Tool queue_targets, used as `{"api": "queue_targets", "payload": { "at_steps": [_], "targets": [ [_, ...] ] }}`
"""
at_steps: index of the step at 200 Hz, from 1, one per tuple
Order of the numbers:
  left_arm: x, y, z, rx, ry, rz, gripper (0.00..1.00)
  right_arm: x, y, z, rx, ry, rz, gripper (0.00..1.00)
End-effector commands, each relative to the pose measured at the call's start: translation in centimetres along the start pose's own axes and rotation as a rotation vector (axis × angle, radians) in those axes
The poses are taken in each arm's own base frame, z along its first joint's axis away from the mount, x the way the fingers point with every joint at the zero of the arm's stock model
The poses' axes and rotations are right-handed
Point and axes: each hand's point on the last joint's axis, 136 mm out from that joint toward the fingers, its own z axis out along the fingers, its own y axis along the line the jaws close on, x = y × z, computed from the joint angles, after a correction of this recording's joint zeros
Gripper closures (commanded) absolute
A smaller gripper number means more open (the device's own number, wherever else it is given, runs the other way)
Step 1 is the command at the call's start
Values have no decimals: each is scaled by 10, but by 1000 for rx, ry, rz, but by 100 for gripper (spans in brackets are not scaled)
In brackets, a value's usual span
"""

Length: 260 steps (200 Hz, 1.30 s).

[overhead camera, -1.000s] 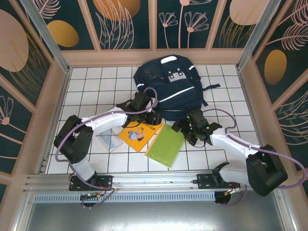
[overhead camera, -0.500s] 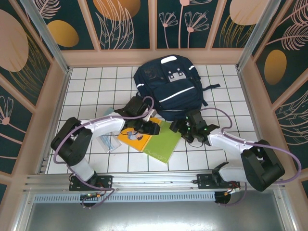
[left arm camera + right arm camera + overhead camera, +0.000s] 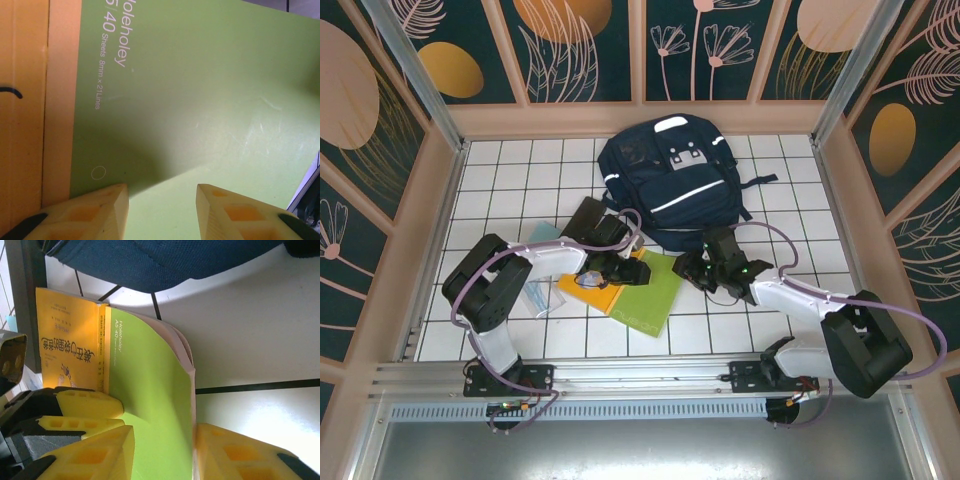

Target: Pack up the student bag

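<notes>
Packing is barely getting under way: nothing is showing inside the large dark navy fabric student bag (image 3: 670, 180), and both books are lying outside it on the white tiled tabletop (image 3: 500, 190).

The flat lime-green paper notebook (image 3: 650, 292) and the yellow paperback book (image 3: 582, 295) it is overlapping are sitting just beside the bag's near end, around the middle of the tabletop. A small clear packet (image 3: 542, 296) is lying toward the left edge.

The left gripper (image 3: 161, 192) is hovering low over the green cover with its jaws standing apart and nothing between them. The right gripper (image 3: 165, 440) is straddling the notebook's right edge, which is curling up off the tiles. Whether it is clamping that edge, I cannot tell.

The bag is lying flat at the far middle of the tabletop, its white-grey patches and thin white stripes facing up and a strap trailing toward the right edge. Its fabric is looking soft and slumped. Whether its mouth is gaping open, I cannot tell.
</notes>
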Motion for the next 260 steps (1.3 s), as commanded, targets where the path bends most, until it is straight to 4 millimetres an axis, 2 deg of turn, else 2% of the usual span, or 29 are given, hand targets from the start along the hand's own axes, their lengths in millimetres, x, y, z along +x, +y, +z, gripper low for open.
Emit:
{"api": "queue_targets", "payload": {
  "at_steps": [1,24,37,54,72,78,95,101,106,111,135,158,198,210,214,239,243,260],
  "targets": [
    [-3,4,6,0,-15,-14,59,3,13,2,-51,12,-39,77],
    [-8,-1,3,13,-31,-12,59,0,12,5,-42,1,-59,87],
    [-10,-5,1,23,-37,-9,59,-1,11,5,-32,-3,-78,100],
    [-15,-15,-3,51,-52,-2,56,-3,12,5,-25,-9,-116,100],
    [-25,-27,-14,75,-86,10,43,-8,13,0,-13,-24,-180,100],
    [-39,-42,-23,98,-124,34,39,-9,14,-3,-11,-28,-202,100],
    [-60,-53,-40,107,-194,52,26,-17,16,-12,-33,-37,-252,100],
    [-71,-62,-57,125,-246,69,23,-18,19,-16,-57,-32,-273,100],
    [-77,-63,-63,128,-272,71,22,-16,24,-19,-81,-22,-299,100],
    [-84,-64,-69,133,-298,73,21,-26,23,-24,-94,-40,-296,100],
    [-113,-60,-95,172,-405,66,19,-36,36,-41,-167,-51,-382,100],
    [-127,-55,-107,211,-468,82,18,-45,49,-59,-213,-104,-468,100],
    [-121,-67,-102,336,-452,194,14,-68,68,-95,-357,-215,-503,100],
    [-118,-77,-101,391,-438,229,14,-73,74,-103,-393,-237,-511,100],
    [-111,-71,-95,397,-414,218,14,-74,76,-105,-403,-242,-512,100],
    [-102,-76,-91,469,-386,228,14,-80,86,-115,-454,-262,-528,100],
    [-101,-69,-81,462,-368,213,14,-81,88,-117,-463,-262,-532,100],
    [-99,-64,-72,466,-356,210,14,-82,94,-122,-488,-264,-542,100]
  ]
}}
